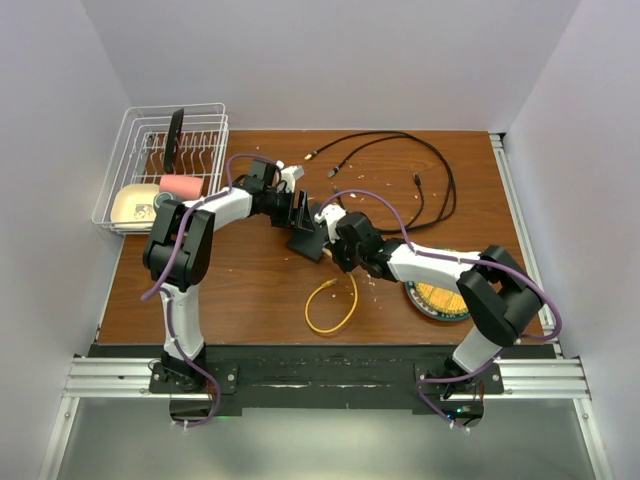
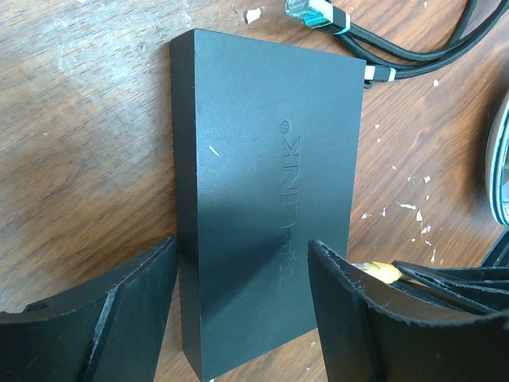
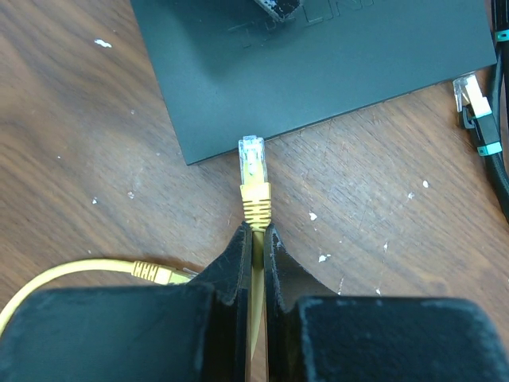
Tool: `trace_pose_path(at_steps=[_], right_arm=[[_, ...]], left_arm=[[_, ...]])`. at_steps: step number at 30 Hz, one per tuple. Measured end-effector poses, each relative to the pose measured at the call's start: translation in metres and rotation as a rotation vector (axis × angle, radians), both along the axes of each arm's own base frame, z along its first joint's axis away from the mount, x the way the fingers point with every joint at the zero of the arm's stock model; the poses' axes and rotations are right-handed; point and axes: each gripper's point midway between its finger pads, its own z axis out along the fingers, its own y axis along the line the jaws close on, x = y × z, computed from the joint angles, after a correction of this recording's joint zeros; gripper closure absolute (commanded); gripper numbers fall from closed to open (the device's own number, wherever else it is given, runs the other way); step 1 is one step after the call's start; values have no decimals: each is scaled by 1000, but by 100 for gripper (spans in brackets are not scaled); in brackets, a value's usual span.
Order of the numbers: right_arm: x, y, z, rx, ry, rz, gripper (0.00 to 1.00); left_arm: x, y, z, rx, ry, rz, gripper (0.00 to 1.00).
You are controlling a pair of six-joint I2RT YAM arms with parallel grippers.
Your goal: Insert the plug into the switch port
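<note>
The switch (image 1: 305, 243) lies flat near the middle of the wooden worktop (image 1: 240, 290), between the two arms, its maker's name facing up. The left tool (image 2: 242, 263) stands over one end of it with its fingers spread wide: one finger (image 2: 147, 274) sits just beside a long side of the box and the other (image 2: 338, 286) overlaps the top face, and whether either presses on the box I cannot tell. The right tool (image 3: 254, 232) is closed tight on the yellow cable (image 3: 255, 278) just behind its ribbed boot, holding the plug (image 3: 252, 155) pointed at the switch. The clear tip of the plug meets an edge of the box close to a corner; the sockets do not show from here. The rest of the yellow cable curls in a loop on the worktop nearer the arm bases, its other end lying beside the right tool. Black cables (image 1: 420, 190) lie behind the switch, and a round yellow-and-dark plate (image 1: 440, 298) sits under the right arm.
</note>
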Motion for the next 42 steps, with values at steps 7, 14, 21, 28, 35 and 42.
trace_pose_path(at_steps=[7,14,21,28,35,42], right_arm=[[1,-1,0,-7,-6,-10,100],[0,-9,-5,-28,-6,-26,100],[-2,-9,-6,-30,-2,-25,100],[-5,-6,-8,-29,6,-10,100],[-8,-3,-11,-27,17,3,100],[-7,-3,-18,-39,30,4,100]], left_arm=[[0,0,0,-2,4,4,30],[0,0,0,-2,5,5,30],[0,0,0,-2,5,5,30],[0,0,0,-2,6,5,30],[0,0,0,-3,6,5,30],[-1,-1,0,-7,7,2,30]])
